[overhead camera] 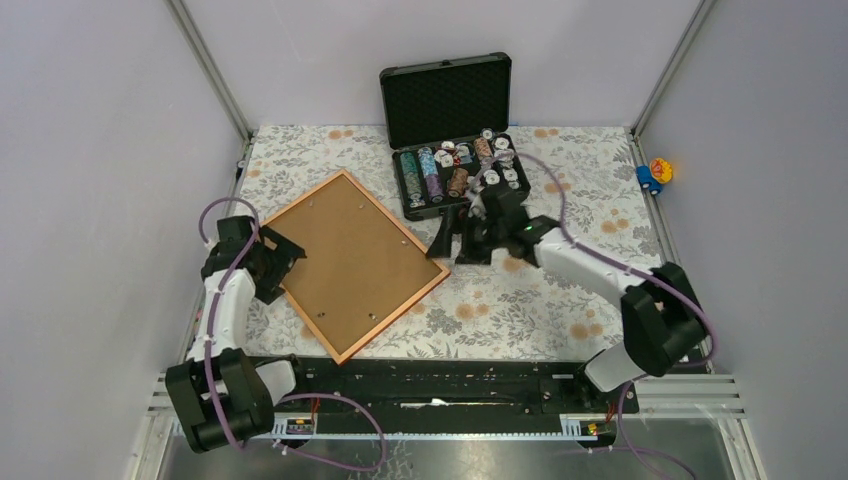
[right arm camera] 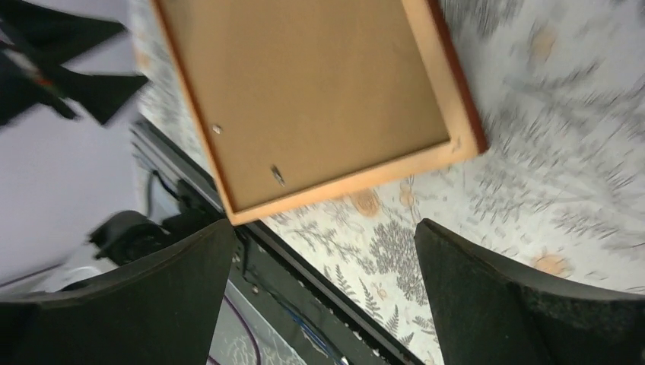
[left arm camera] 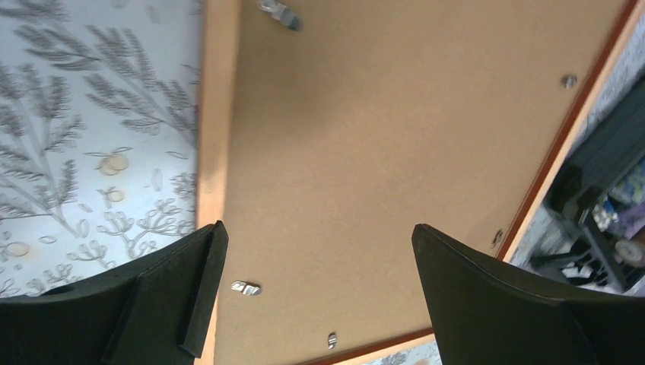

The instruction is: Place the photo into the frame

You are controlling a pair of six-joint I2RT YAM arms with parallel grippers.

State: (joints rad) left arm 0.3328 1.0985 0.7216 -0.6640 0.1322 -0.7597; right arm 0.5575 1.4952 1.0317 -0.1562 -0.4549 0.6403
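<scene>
The frame (overhead camera: 302, 197) lies back-up and skewed on the floral cloth, with a brown backing board (overhead camera: 352, 262) set inside it. The photo is out of view. My left gripper (overhead camera: 287, 265) hangs open over the frame's left edge; in its wrist view the frame (left arm camera: 213, 114) and board (left arm camera: 380, 137) fill the gap between the fingers, with small metal tabs (left arm camera: 246, 287) on the board. My right gripper (overhead camera: 455, 248) is open just off the frame's right corner, nothing in it. In its wrist view the frame (right arm camera: 365, 176) lies beyond the fingertips (right arm camera: 456, 251).
An open black case of chips (overhead camera: 455, 165) stands at the back, close behind the right gripper, lid (overhead camera: 447, 98) upright. A small toy (overhead camera: 655, 172) sits just off the cloth's right edge. The black base rail (overhead camera: 450, 375) runs along the near edge.
</scene>
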